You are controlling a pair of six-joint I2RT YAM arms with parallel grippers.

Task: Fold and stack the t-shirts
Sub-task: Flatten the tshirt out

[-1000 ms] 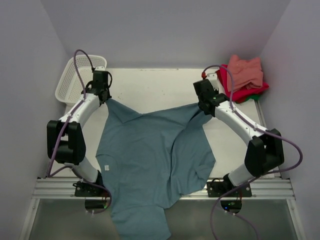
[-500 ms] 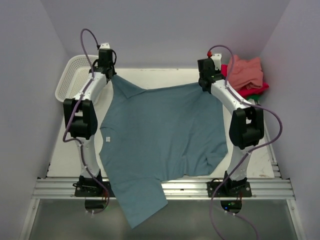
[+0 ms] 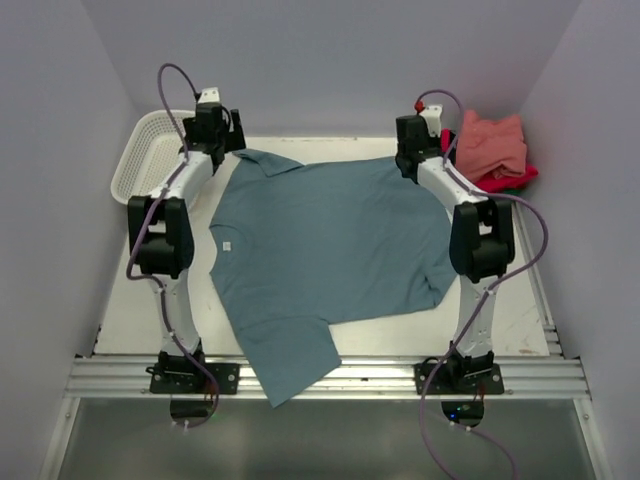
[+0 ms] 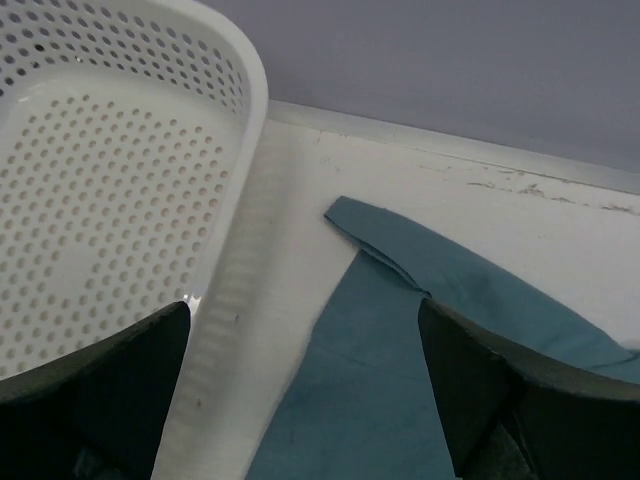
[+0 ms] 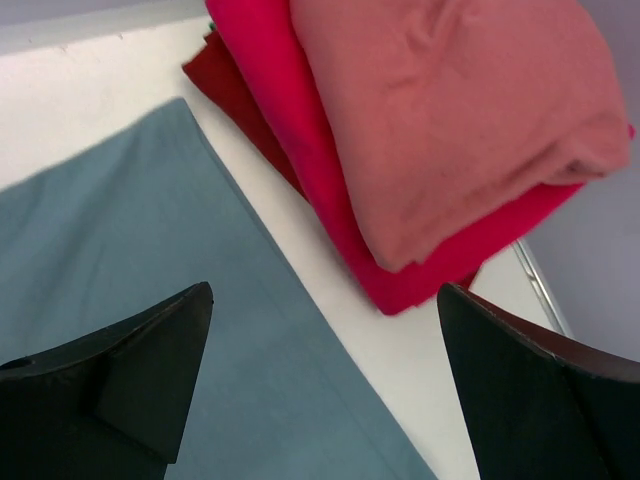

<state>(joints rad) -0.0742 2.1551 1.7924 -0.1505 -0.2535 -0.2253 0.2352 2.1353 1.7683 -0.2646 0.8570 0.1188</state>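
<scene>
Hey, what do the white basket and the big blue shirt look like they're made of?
The basket looks like rigid white plastic, smooth and faintly glossy, its walls punched with regular round holes. The teal-blue shirt looks like soft matte knit, probably cotton: it lies limp with shallow creases.

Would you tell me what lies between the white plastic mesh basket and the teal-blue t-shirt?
Only bare white tabletop, shown in the left wrist view.
</scene>
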